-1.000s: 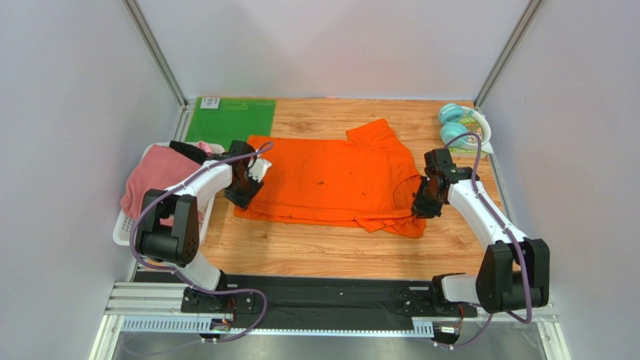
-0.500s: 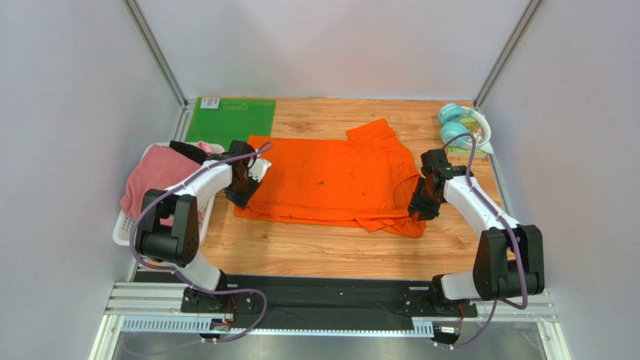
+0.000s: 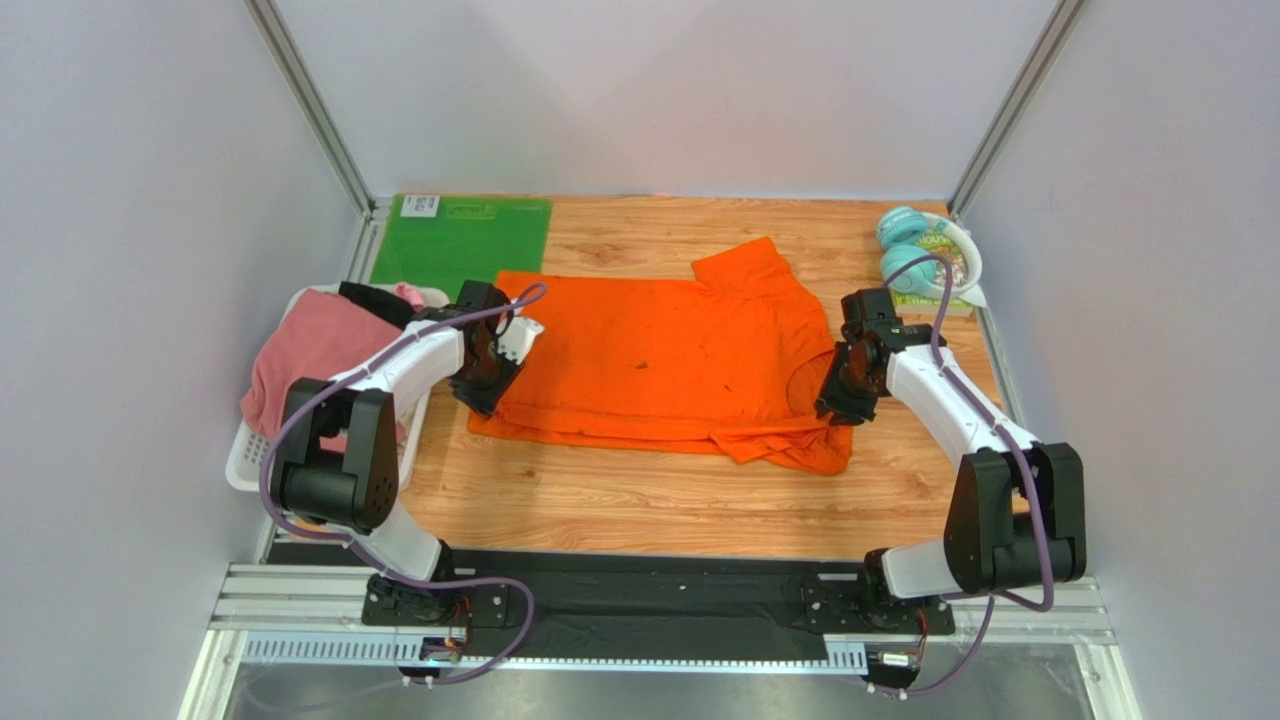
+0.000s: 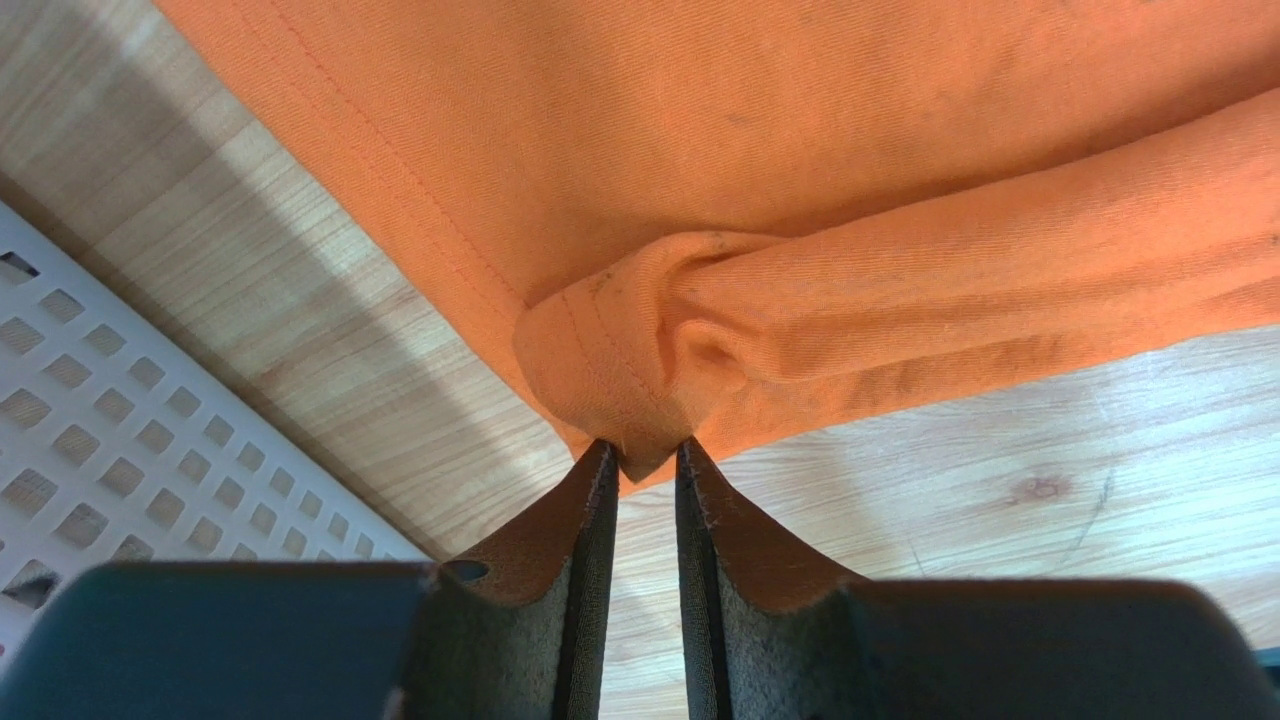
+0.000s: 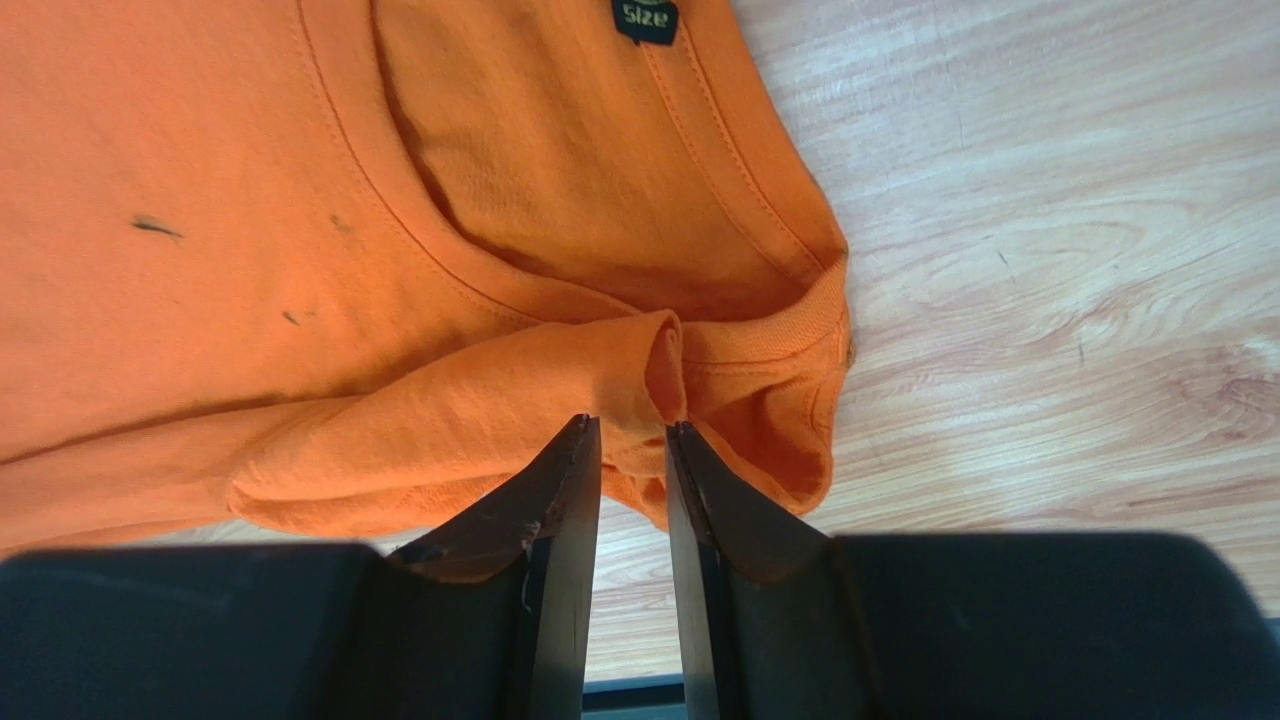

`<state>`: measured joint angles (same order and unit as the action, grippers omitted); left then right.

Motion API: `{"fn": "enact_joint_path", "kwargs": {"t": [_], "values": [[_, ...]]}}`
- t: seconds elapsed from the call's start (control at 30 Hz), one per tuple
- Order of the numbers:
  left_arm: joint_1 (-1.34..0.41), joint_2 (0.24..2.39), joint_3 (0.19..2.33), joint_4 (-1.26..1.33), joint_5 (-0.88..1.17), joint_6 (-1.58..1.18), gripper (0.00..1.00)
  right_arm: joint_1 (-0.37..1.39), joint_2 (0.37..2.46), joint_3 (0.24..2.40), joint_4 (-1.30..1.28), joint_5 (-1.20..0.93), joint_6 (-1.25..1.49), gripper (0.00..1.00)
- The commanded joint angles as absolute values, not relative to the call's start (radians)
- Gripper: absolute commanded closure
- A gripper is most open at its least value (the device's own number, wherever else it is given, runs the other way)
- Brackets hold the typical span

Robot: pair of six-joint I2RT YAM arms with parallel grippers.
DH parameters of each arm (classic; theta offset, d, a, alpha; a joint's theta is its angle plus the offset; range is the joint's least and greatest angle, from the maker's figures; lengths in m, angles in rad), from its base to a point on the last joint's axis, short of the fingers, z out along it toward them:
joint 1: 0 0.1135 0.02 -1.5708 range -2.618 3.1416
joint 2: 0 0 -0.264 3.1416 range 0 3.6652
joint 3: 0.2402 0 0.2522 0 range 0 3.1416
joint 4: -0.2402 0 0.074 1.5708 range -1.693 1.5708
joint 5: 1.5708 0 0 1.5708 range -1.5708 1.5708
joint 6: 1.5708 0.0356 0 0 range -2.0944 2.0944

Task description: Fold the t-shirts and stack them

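Note:
An orange t-shirt (image 3: 661, 360) lies spread across the middle of the wooden table, its near edge partly folded over. My left gripper (image 3: 484, 378) is at the shirt's left edge, shut on a bunched corner of the cloth (image 4: 631, 383). My right gripper (image 3: 837, 396) is at the shirt's right side by the collar, part open around a fold of the orange t-shirt (image 5: 639, 368). A size tag (image 5: 645, 18) shows inside the collar. A pink t-shirt (image 3: 308, 353) and a black one (image 3: 376, 300) lie in the basket at the left.
A white perforated basket (image 3: 245, 458) stands at the table's left edge, close to my left arm. A flat green mat (image 3: 458, 240) lies at the back left. Teal and white headphones (image 3: 920, 248) sit at the back right.
My right gripper has moved a little away from me and inward. The left jaws have narrowed onto the shirt's corner; that arm stays in place.

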<state>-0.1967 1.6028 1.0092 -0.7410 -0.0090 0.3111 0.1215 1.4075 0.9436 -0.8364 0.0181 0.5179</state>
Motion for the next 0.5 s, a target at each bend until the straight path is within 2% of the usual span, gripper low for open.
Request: {"fn": "enact_joint_path", "kwargs": {"t": [0.0, 0.47], "values": [[-0.192, 1.585, 1.019, -0.744, 0.025, 0.307, 0.73, 0.120, 1.399, 0.991, -0.792, 0.048, 0.508, 0.71], [-0.192, 1.578, 1.034, -0.764, 0.029, 0.307, 0.75, 0.112, 1.445, 0.965, -0.776, 0.067, 0.506, 0.71]]}}
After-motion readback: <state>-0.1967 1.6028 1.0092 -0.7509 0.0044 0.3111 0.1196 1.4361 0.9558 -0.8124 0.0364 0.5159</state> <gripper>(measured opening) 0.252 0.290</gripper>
